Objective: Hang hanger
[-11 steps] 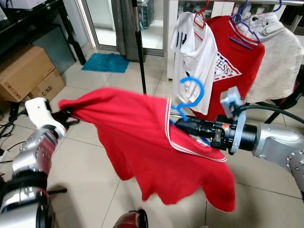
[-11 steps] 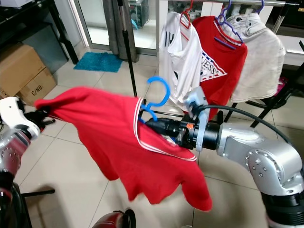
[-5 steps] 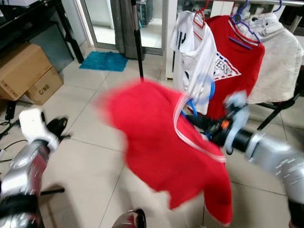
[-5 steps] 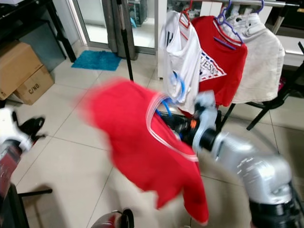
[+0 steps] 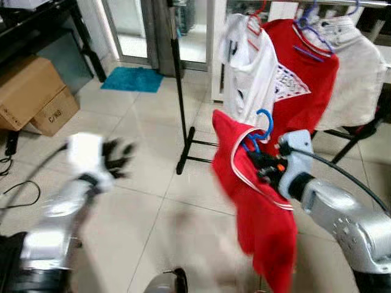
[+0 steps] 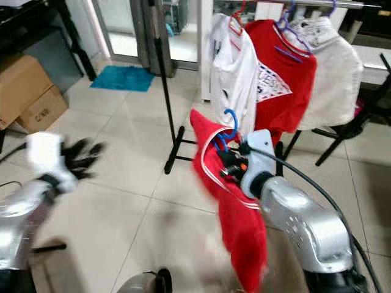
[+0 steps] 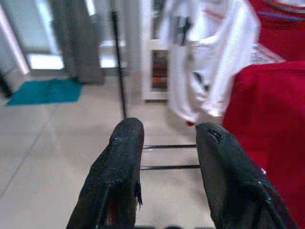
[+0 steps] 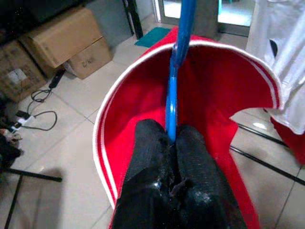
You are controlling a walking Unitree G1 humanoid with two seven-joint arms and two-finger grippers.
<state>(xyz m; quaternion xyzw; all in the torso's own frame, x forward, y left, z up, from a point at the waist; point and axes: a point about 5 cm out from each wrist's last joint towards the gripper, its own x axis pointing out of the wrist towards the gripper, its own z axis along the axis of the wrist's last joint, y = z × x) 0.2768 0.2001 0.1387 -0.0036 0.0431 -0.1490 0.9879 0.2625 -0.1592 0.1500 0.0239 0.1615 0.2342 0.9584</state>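
A red T-shirt point(image 5: 256, 201) with a white-trimmed collar hangs limp from a blue hanger point(image 5: 263, 125). My right gripper point(image 8: 170, 139) is shut on the blue hanger's stem just below its hook point(image 8: 182, 28); it also shows as the right gripper point(image 5: 259, 165) in front of the clothes rack. The rack's rail point(image 6: 305, 3) carries a white shirt point(image 5: 247, 67), a red printed shirt point(image 5: 305, 79) and a pale garment point(image 5: 360, 73). My left gripper point(image 7: 167, 136) is open with nothing between its fingers, out at the left over the floor as the left gripper point(image 5: 119, 155).
A black upright pole point(image 5: 178, 85) of the rack stands just left of the hung clothes, with its foot bars on the tiles. Cardboard boxes point(image 5: 33, 91) sit at the far left under a dark table. A teal mat point(image 5: 131, 79) lies by the doorway.
My left gripper has let go of the shirt's sleeve and swung away open. The red shirt has dropped from spread out to hanging straight down, and my right gripper has carried it closer to the rack.
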